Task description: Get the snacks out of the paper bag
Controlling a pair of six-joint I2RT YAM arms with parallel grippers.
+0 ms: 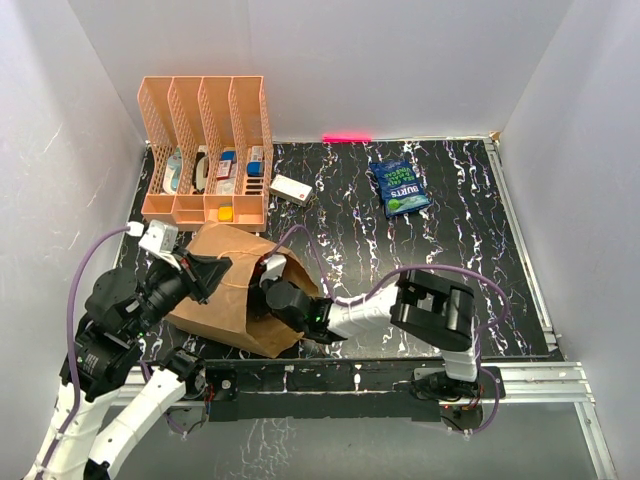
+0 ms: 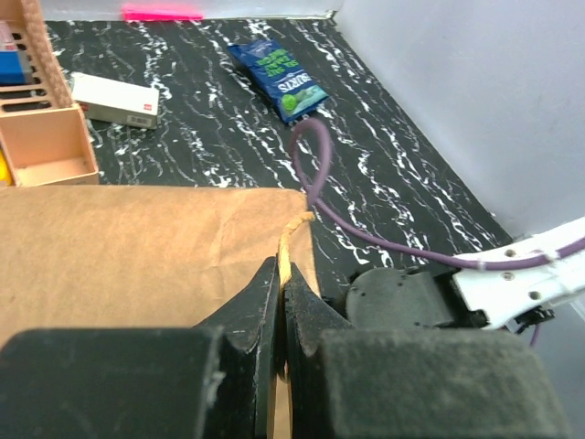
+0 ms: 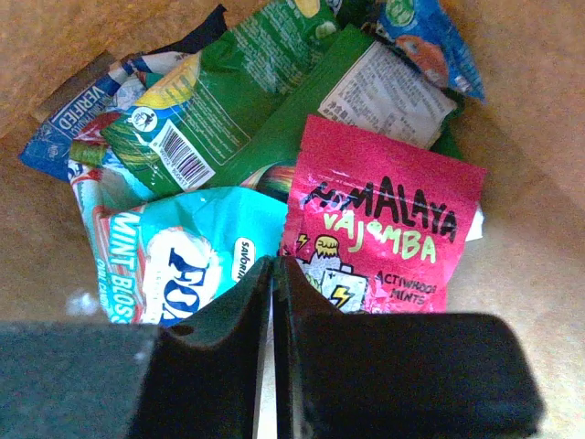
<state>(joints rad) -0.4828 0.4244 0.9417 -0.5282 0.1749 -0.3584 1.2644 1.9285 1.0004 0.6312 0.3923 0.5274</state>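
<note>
The brown paper bag (image 1: 222, 295) lies on its side at the near left, mouth to the right. My left gripper (image 1: 213, 268) is shut on its twisted handle (image 2: 285, 240) at the mouth's upper edge. My right gripper (image 1: 282, 293) reaches into the mouth and is shut (image 3: 274, 265). Its tips sit where a teal packet (image 3: 174, 256) meets a pink-red packet (image 3: 384, 229); I cannot tell whether they pinch either. Green packets (image 3: 247, 101) and blue ones (image 3: 430, 41) lie deeper in the bag. A dark blue chip bag (image 1: 400, 187) lies on the table at the far right.
An orange mesh rack (image 1: 205, 150) with little boxes stands at the far left. A small white box (image 1: 291, 188) lies beside it. The right arm's purple cable (image 2: 366, 229) loops over the table by the bag's mouth. White walls enclose the table.
</note>
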